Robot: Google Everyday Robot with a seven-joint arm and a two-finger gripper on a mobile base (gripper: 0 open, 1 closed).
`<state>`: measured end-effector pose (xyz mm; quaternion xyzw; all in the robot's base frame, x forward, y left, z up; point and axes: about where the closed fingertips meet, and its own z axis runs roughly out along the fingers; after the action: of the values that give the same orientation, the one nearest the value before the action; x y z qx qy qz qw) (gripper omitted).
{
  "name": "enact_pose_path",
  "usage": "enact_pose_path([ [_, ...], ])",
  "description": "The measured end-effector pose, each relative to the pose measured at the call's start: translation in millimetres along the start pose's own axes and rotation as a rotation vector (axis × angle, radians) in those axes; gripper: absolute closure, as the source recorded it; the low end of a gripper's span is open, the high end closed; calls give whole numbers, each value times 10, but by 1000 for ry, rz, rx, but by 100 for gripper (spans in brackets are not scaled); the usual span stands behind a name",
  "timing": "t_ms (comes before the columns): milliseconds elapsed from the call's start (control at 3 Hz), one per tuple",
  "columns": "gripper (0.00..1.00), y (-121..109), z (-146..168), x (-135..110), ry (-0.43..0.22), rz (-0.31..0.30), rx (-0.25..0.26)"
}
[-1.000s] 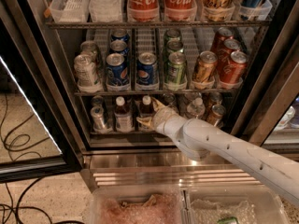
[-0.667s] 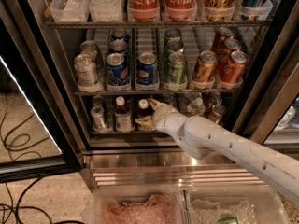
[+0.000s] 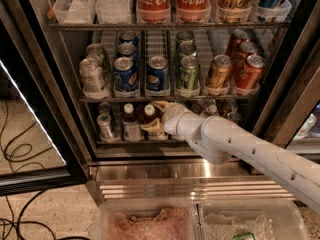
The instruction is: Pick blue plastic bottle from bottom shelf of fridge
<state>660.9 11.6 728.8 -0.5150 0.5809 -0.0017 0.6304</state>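
We see the gripper (image 3: 154, 116) deep inside the fridge (image 3: 46, 79), reaching over the steel front rail of the bottom shelf (image 3: 116, 142) at the end of the white arm (image 3: 250, 146), which comes in from the lower right. Compared with a second ago, it has risen a little. The tan fingers (image 3: 152, 128) that hung just to the right of the blue plastic bottle (image 3: 148, 109) now stand around it, one above its shoulder and one low in front of its body. The jaws are closed on the bottle, so we judge the approach finished and the grasp itself made. The bottle is held upright in its lane near the middle of the bottom shelf, white cap up. A twin bottle (image 3: 131, 125) stands just beside it on the left, and a small silver can (image 3: 106, 126) stands further left. The rack of cans (image 3: 157, 75) hangs close overhead. We think the next move calls for drawing straight back along the lane. Any sideways drift could knock the neighbouring bottle, and lifting too high could catch the cap against the rack above. Below the fridge, the clear bins (image 3: 150, 219) lie under the path the arm would take out.
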Motion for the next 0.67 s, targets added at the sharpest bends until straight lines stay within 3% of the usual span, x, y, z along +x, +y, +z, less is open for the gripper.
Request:
enact_pose_path([
  [333, 100, -32, -65, -133, -10, -27, -15],
  [667, 100, 107, -286, -218, 14, -26, -120],
])
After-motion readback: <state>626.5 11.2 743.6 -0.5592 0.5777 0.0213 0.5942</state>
